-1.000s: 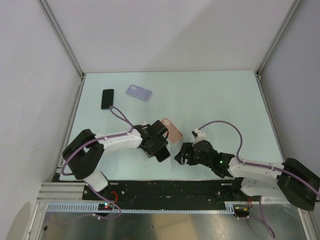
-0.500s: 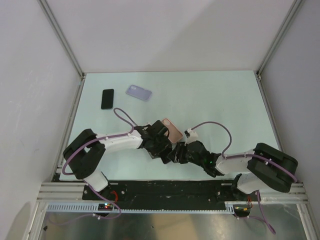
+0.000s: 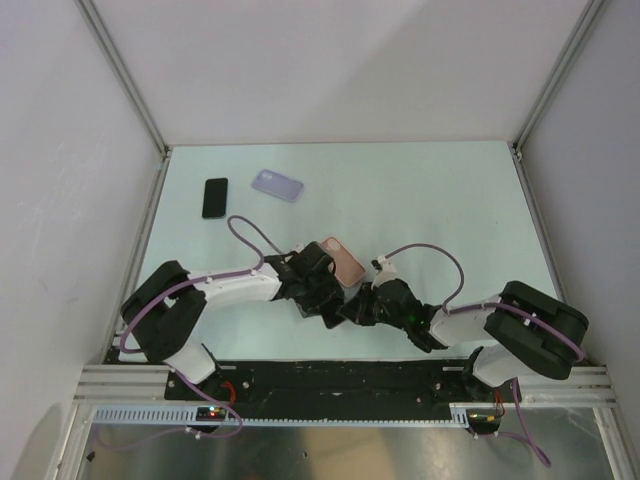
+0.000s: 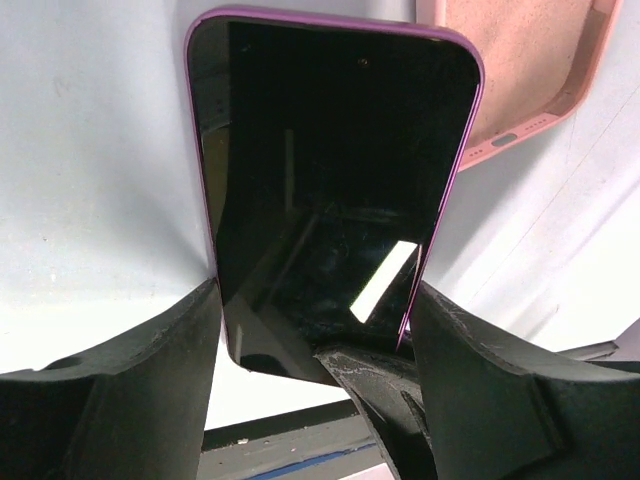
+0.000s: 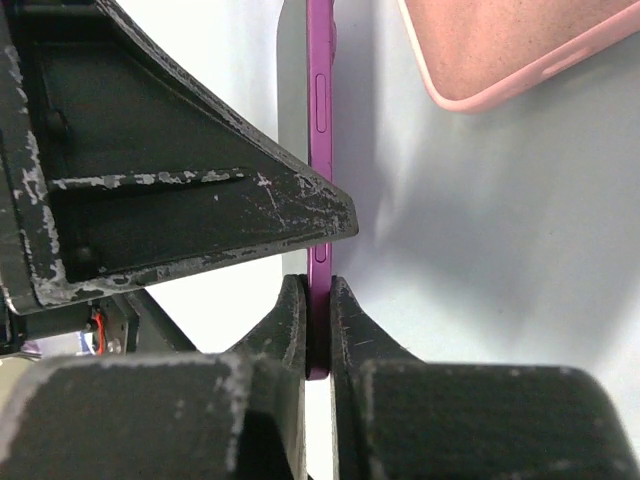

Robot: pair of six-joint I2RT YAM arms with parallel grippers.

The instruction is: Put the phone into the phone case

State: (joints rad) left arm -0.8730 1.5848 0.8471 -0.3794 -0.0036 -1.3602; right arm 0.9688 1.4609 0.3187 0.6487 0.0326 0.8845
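A purple-edged phone [image 4: 330,180] with a dark screen is held face up at a tilt just above the table. My left gripper [image 4: 315,300] is shut across the phone's width, one finger on each long side. My right gripper [image 5: 318,300] is shut on the phone's [image 5: 320,150] thin lower end, pads pressed on front and back. In the top view the two grippers [image 3: 325,298] [image 3: 352,308] meet near the table's front middle. The pink phone case [image 3: 346,262] lies open side up right beside the phone, at the upper right of both wrist views [image 4: 520,70] [image 5: 500,50].
A black phone [image 3: 215,197] and a lilac case [image 3: 277,184] lie at the back left of the pale green table [image 3: 450,210]. Grey walls and metal posts [image 3: 130,90] enclose the table. The arms' bases and a black rail [image 3: 330,375] line the near edge.
My right arm swung left to the phone held by the left gripper, and its jaws closed on the phone's end. The left gripper kept its grip and shifted only slightly.
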